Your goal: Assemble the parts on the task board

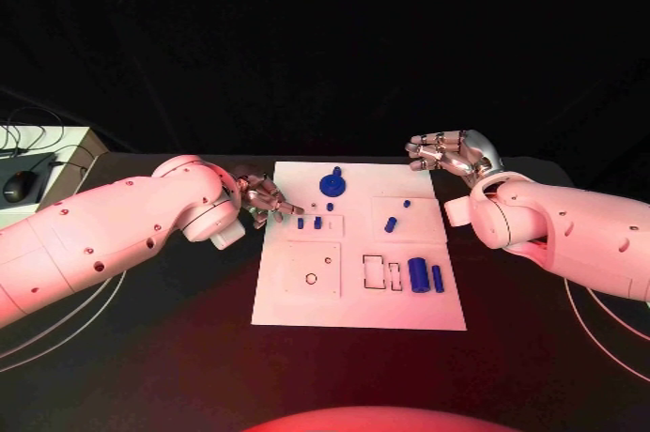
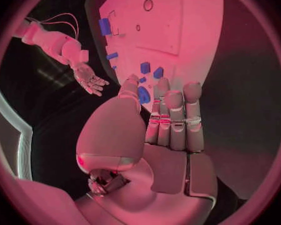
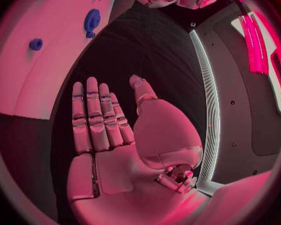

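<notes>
The white task board [image 1: 309,300] lies in the middle of the black table. On it are a round blue part [image 1: 332,182] at the far end, two small upright blue parts [image 1: 310,223] side by side, a slanted blue part [image 1: 390,224] and a blue cylinder [image 1: 419,274] beside a thin blue bar [image 1: 438,278]. My left hand [image 1: 264,199] hovers at the board's left edge, fingers curled, holding nothing; the two small parts [image 2: 151,70] lie just beyond its fingertips. My right hand [image 1: 454,153] is raised off the board's far right corner, palm flat and empty [image 3: 109,135].
The board has a square recess with a round hole [image 1: 310,279] and small rectangular slots [image 1: 374,268] near the cylinder. A pale desk with a mouse [image 1: 21,185] and cables stands at the far left. Bare black table surrounds the board.
</notes>
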You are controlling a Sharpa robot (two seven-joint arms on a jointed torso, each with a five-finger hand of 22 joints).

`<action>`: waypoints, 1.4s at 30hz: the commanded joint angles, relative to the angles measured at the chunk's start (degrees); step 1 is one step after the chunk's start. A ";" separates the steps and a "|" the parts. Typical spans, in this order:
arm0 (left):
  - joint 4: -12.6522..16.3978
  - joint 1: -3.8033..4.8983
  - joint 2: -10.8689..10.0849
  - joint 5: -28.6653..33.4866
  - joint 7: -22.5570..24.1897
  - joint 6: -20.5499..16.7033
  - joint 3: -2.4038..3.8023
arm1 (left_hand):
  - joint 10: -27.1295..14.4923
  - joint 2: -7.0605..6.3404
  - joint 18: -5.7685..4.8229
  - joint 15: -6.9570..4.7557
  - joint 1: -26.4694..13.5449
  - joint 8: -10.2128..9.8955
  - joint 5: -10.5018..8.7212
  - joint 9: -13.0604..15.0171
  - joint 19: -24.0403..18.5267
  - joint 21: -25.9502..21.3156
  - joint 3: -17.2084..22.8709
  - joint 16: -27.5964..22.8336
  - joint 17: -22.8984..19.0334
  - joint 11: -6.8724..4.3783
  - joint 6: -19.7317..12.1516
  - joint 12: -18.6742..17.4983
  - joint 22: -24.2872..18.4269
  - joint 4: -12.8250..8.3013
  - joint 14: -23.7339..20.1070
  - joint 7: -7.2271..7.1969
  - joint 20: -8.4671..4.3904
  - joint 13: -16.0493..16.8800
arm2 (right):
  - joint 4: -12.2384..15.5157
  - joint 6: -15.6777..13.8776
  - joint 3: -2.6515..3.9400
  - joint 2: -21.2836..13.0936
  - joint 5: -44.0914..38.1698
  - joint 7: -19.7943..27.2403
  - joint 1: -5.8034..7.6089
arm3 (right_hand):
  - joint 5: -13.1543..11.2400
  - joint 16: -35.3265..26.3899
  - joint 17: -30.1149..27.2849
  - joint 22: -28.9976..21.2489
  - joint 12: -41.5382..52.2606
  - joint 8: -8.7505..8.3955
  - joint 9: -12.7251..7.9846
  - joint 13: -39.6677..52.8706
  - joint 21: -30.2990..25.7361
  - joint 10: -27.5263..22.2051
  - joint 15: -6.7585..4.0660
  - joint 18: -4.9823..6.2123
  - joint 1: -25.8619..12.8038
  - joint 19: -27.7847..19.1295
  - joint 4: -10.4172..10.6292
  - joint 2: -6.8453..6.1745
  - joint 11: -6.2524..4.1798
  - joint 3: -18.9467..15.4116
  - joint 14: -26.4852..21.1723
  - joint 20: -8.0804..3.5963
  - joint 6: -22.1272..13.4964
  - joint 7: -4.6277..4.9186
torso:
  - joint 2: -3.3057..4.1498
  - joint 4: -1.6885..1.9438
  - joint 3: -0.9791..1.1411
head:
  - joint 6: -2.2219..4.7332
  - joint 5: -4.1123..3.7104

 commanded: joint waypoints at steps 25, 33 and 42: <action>-7.90 0.51 8.28 -21.61 32.79 -6.24 -1.95 | -7.88 -0.34 1.40 4.84 7.92 -9.48 -0.94 -25.71 -7.22 -13.19 11.95 -6.49 -21.28 5.09 2.46 -20.41 -4.67 -12.62 -16.04 -0.87 5.67 -17.71 | -0.32 0.73 0.02 0.49 0.22 0.57 -0.02 | 0.43 -0.27 -0.10 -0.05 -0.29 -0.30 -0.06 -0.08 -0.07 -0.27 0.00 -0.81 -0.30 -0.40 -0.08 -0.05 0.08 0.42 -0.38 -0.16 -0.36 -0.08 | 0.01 -0.02 -0.02 | 1.27 0.04; -11.88 0.63 12.00 -30.66 31.19 -5.19 -4.13 | -6.90 -2.91 2.21 4.32 6.45 -9.49 -0.85 -25.71 -7.71 -7.36 21.07 2.30 -21.35 4.71 2.60 -20.29 2.36 -12.69 -17.02 -1.01 5.24 -17.69 | -0.67 0.89 0.02 0.68 1.54 0.60 -0.02 | 0.56 -0.27 -0.11 -0.05 -0.32 -0.31 -0.06 -0.09 -0.07 -0.26 -0.01 -0.81 -0.33 -0.39 -0.15 0.18 0.06 0.64 -0.36 -0.17 -0.37 -0.08 | 0.03 0.02 -0.05 | 2.16 0.02; -14.36 0.62 14.16 -35.02 30.64 -5.26 -4.71 | -8.48 -3.78 2.26 4.71 6.47 -9.51 -1.11 -25.70 -7.22 -9.24 18.66 4.32 -25.01 4.96 3.19 -19.71 1.95 -10.12 -18.30 -1.16 5.90 -17.70 | -0.64 0.67 0.02 1.02 1.68 0.92 -0.02 | 0.79 -0.22 -0.09 -0.04 -0.31 -0.29 -0.06 -0.09 -0.03 -0.17 -0.05 -0.81 -0.22 -0.33 -0.32 0.20 0.02 0.85 -0.29 -0.20 -0.33 -0.11 | 0.05 0.01 -0.05 | 2.33 0.06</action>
